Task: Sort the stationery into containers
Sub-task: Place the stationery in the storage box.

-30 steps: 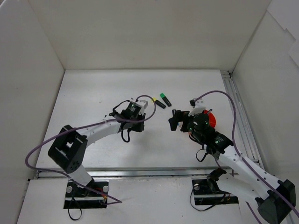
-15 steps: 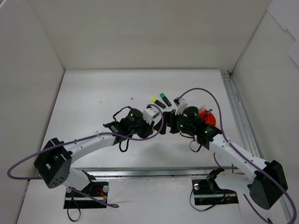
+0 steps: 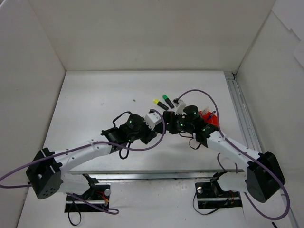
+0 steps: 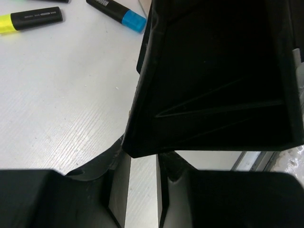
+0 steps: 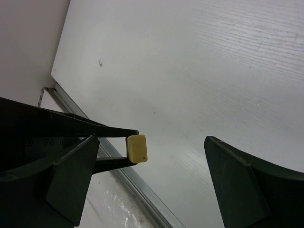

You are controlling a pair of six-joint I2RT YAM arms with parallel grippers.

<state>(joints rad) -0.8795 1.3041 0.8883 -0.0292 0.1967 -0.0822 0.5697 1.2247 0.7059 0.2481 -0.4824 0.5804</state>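
Observation:
A pale yellowish eraser (image 5: 137,148) hangs above the table, pinched between the thin black fingers (image 5: 102,129) of my left gripper (image 3: 163,127). My right gripper (image 5: 151,142) stands open around it, the eraser nearer its left finger and touching neither. In the left wrist view the left gripper (image 4: 142,164) shows a narrow gap, and a broad black finger of the right gripper hides the eraser. On the table lie a yellow-capped highlighter (image 3: 160,104), a green-capped one (image 3: 167,100) and a blue-capped one (image 4: 118,13). The orange-red pot (image 3: 212,119) sits behind the right arm, partly hidden.
White walls enclose the table on three sides. A metal rail (image 3: 242,114) runs along the right edge, another along the near edge (image 3: 142,175). Purple cables loop off both arms. The two grippers meet mid-table, just in front of the highlighters.
Both arms have swung toward each other: the left gripper moved right with the eraser, and the right gripper left the pot and came around the eraser.

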